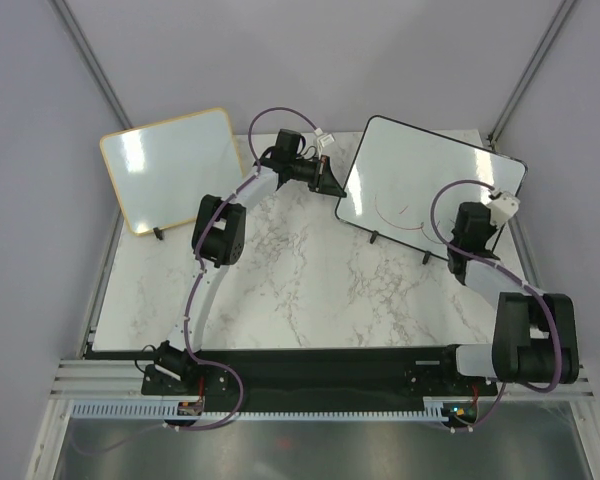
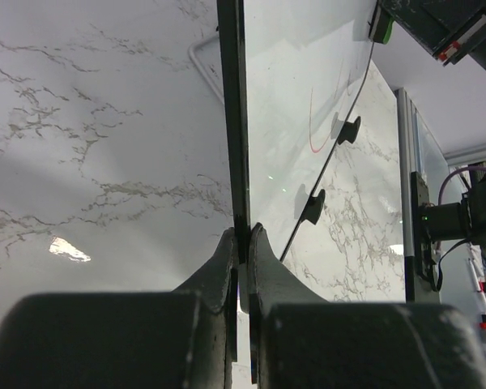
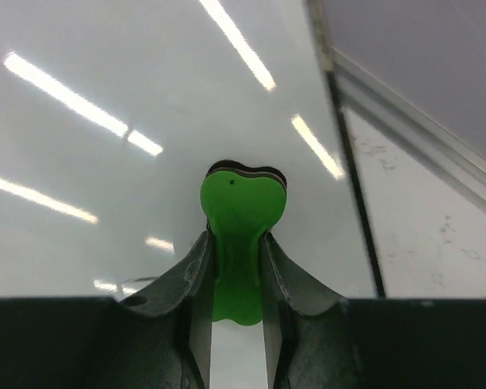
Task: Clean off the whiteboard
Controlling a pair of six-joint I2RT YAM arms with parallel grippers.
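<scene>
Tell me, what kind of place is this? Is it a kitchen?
Most likely a robot lab, not a kitchen. The left arm and right arm are bolted to a marble-look table, plain grey walls box it in, and cables run by a metal rail.

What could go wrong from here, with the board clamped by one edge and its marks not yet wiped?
The left gripper pinches only the thin edge of the whiteboard; wiping pressure might twist it loose. The green eraser in the right gripper sits apart from the red scribble, so a short stroke may miss it.
</scene>
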